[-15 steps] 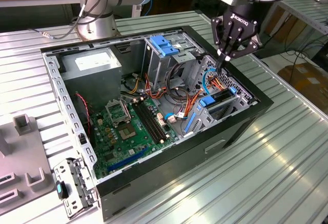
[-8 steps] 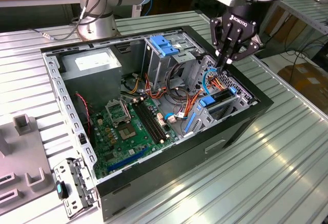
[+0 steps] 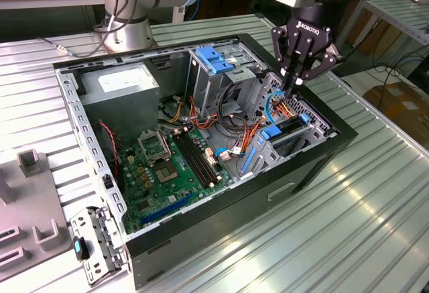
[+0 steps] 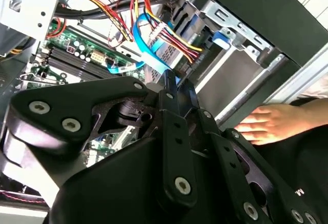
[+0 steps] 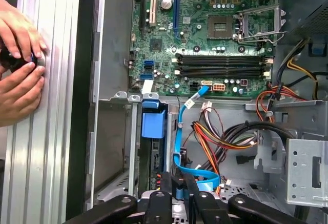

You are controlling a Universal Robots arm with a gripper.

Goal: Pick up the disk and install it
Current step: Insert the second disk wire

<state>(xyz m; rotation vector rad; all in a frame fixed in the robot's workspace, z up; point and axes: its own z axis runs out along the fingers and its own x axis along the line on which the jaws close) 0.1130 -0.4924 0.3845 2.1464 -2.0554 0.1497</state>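
Note:
The disk (image 3: 273, 132) sits edge-up in the drive cage at the exterior view's right end of the open computer case (image 3: 100, 172). Its blue carrier rail shows at the slot's end. In the first wrist view the carrier's blue tab marks the disk (image 5: 154, 124), set down in the cage slot. My gripper (image 3: 293, 86) hangs just above that cage, fingers pointing down and slightly open. In both wrist views my gripper (image 4: 173, 83) (image 5: 178, 183) is next to a blue ribbon cable (image 5: 180, 147) and orange-yellow wires.
A person's hands (image 5: 18, 65) rest on the ribbed metal table just outside the case wall, close together. Inside the case are the motherboard (image 3: 167, 165), a grey power supply (image 3: 124, 85) and a blue latch plate (image 3: 214, 58). A loose bracket (image 3: 94, 246) lies outside.

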